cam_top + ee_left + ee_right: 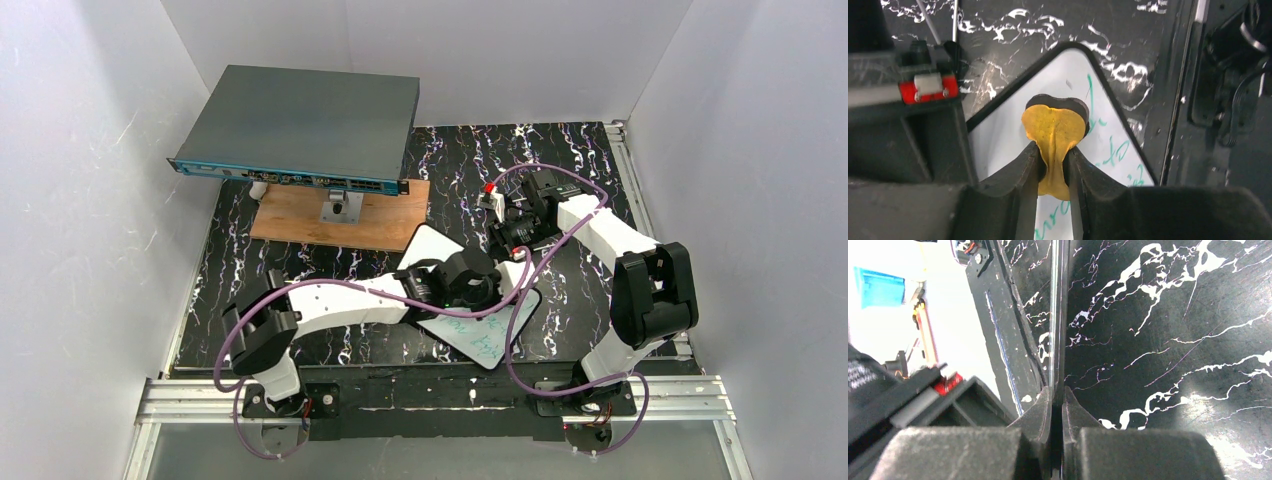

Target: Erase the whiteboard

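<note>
The whiteboard point(487, 340) lies on the black marbled mat at the centre, turned diagonally, with green handwriting point(1110, 154) on its near half. My left gripper point(470, 287) hangs over the board's middle, shut on a yellow eraser pad point(1054, 129) with a dark underside, which rests on the white surface point(998, 145). The green lines lie right of and below the pad. My right gripper point(510, 238) is at the board's far right edge. In the right wrist view its jaws point(1057, 392) are shut on the thin board edge point(1058, 315), seen end-on.
A large grey flat box with a blue front edge point(300, 125) stands at the back left on a brown wooden plank point(300, 222). White walls enclose the mat. Aluminium rails point(440, 395) run along the near edge, by the arm bases. Purple cables loop around both arms.
</note>
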